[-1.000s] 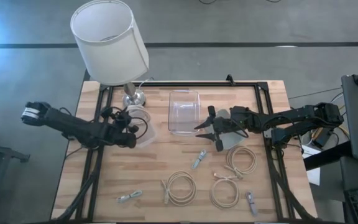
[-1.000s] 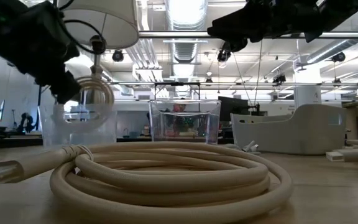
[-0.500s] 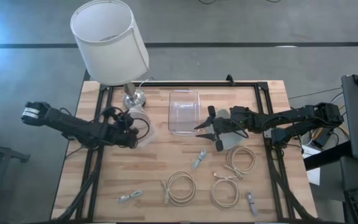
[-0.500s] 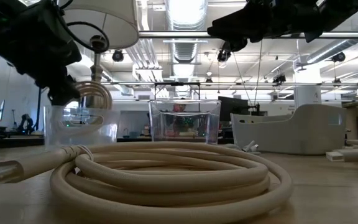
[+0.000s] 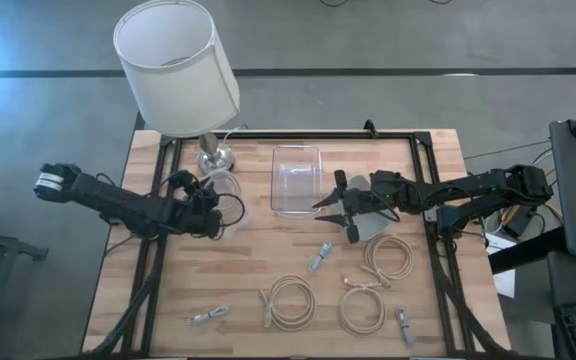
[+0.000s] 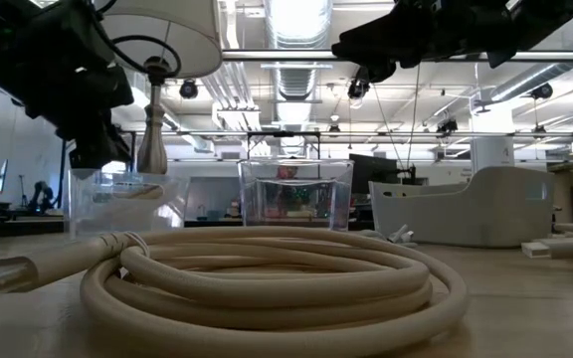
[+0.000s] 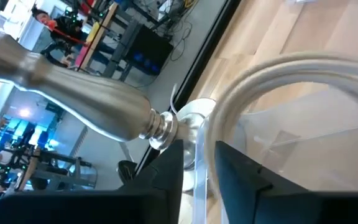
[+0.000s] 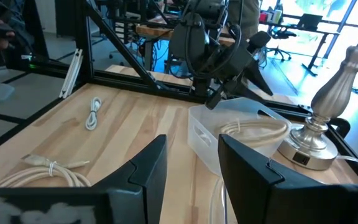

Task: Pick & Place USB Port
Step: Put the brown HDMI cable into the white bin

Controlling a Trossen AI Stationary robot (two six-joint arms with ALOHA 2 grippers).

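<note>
Hovering over the small clear container (image 5: 224, 192) beside the lamp base (image 5: 214, 155), the left gripper (image 5: 211, 207) has its fingers parted, and the coiled cream cable (image 8: 253, 130) lies inside that container, clear of them. The right wrist view shows it best: coil resting in the tub, dark gripper poised just above. From the left wrist view, the cable's loop (image 7: 291, 68) curves above the container wall, and the lamp's silver stem (image 7: 73, 99) stands close behind.

Over on the other side, the right gripper (image 5: 339, 211) waits with its fingers spread and nothing between them, just beside the larger clear bin (image 5: 297, 179) at the table's middle.

On the wooden table (image 5: 258, 260) nearer the front edge lie three more coiled cables (image 5: 290, 302), (image 5: 362, 305), (image 5: 388, 258) and loose USB connectors (image 5: 319, 256), (image 5: 208, 316), (image 5: 405, 325). The low view has one fat coil (image 6: 267, 283) filling the foreground.
</note>
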